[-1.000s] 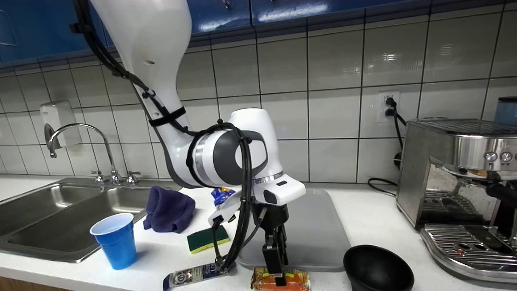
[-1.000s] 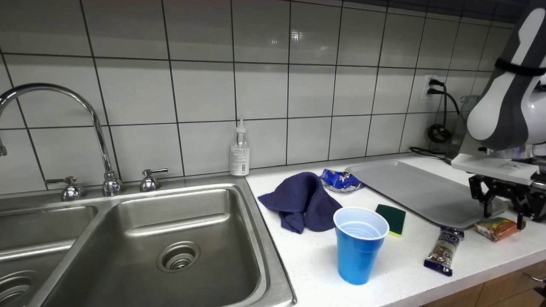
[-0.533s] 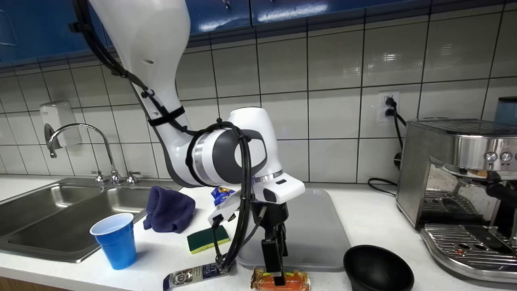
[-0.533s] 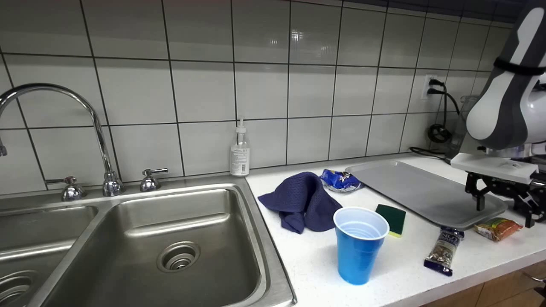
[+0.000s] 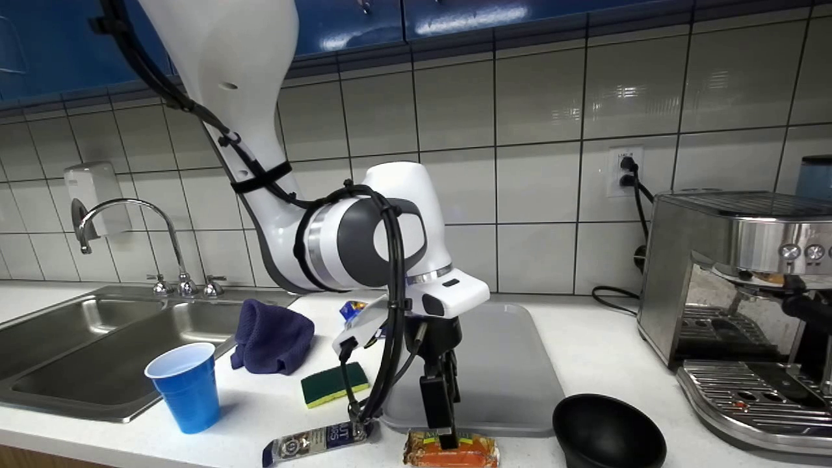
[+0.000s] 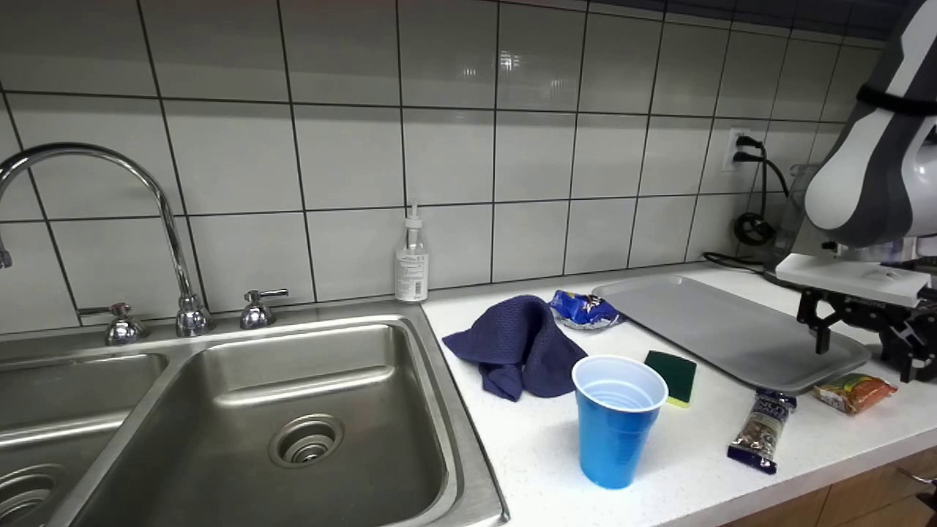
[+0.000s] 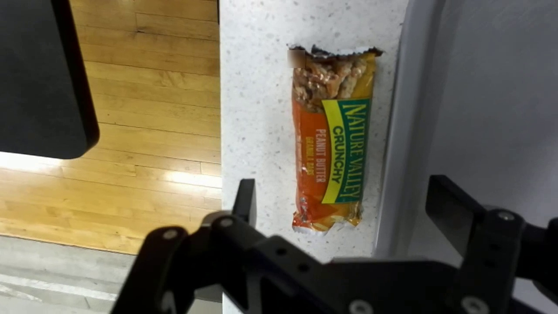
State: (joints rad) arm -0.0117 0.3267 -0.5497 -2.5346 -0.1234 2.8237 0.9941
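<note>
The gripper [image 7: 343,187] hangs over the worktop [image 7: 257,109], its jaws spread wide apart. Below it lies the orange bar [image 7: 333,139], flat on the worktop; the wrist view shows a gap between it and each jaw. It has green and yellow on it too, and words that say peanut butter. The grey tray [image 7: 488,100] is just beside the orange bar's long side. In an exterior view, the black bowl [image 5: 609,432] sits near one front corner of the tray. The nut bar [image 6: 763,430] lies near the other front corner, so the orange bar is between the nut bar and the bowl. The sponge [image 6: 671,375], green and yellow, is between the tray and the blue cup [image 6: 617,439], which stands upright. A dark blue cloth [image 6: 521,344] sits in a heap behind the cup, and a crinkly blue packet [image 6: 583,308] is near the cloth and the tray. Then comes the metal sink [image 6: 198,454], just beside the cloth, with a curvy tap [image 6: 174,238] and a clear bottle [image 6: 411,272] at its back. On the tray's other side, well apart from the sink, is the coffee machine [image 5: 757,227]. Behind it all is the tiled wall [image 5: 536,182], with two black plugs [image 5: 627,164] in it, and blue cupboards [image 5: 552,10] are up high.
</note>
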